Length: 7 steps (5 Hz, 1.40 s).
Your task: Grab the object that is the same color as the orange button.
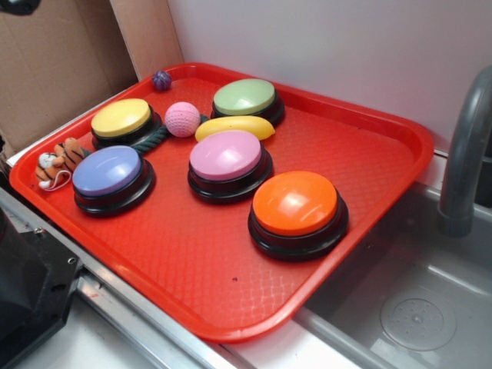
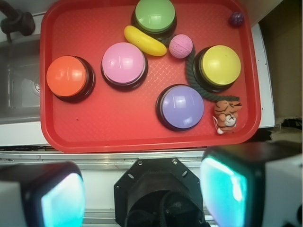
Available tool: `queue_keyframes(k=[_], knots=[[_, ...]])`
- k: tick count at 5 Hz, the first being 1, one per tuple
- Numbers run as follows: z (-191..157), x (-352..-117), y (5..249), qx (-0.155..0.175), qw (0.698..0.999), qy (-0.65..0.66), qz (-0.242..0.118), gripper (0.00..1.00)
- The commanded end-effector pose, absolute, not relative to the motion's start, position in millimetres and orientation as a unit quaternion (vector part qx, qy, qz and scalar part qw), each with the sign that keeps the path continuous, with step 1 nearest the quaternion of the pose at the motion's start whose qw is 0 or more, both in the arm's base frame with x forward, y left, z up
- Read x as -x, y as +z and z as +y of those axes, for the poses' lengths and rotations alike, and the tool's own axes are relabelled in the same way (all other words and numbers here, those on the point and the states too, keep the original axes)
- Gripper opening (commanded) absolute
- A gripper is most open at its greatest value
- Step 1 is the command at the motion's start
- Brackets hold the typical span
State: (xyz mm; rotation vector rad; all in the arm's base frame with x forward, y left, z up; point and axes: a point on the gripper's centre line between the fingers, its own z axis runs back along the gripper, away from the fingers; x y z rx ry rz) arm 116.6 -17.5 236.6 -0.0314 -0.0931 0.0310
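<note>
The small plush tiger lies at the left edge of the red tray, beside the purple button. In the wrist view the tiger lies near the tray's lower right corner. The orange button stands at the tray's near right; in the wrist view it is at the left. My gripper is open and empty, high above the robot base and short of the tray's edge. Its fingers frame the bottom of the wrist view. The gripper is not in the exterior view.
Pink button, yellow button and green button stand on the tray. A pink ball on a dark rope, a yellow banana toy and a small purple ball lie at the back. A sink and faucet are right.
</note>
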Motion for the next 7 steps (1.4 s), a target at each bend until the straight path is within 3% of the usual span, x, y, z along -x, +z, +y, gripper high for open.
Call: queue_keyframes(k=[1,4,6,7], knots=[[-17.5,-116.6,236.6,0.016,0.999,0.015,-0.047,1.0],[29.4,-122.1,192.3,0.01,0.999,-0.007,-0.038,1.0],[73.1,-132.4,141.5,0.002,0.994,-0.073,-0.081,1.0],[88.1,-130.0,118.5,0.01,0.994,-0.083,-0.075,1.0]])
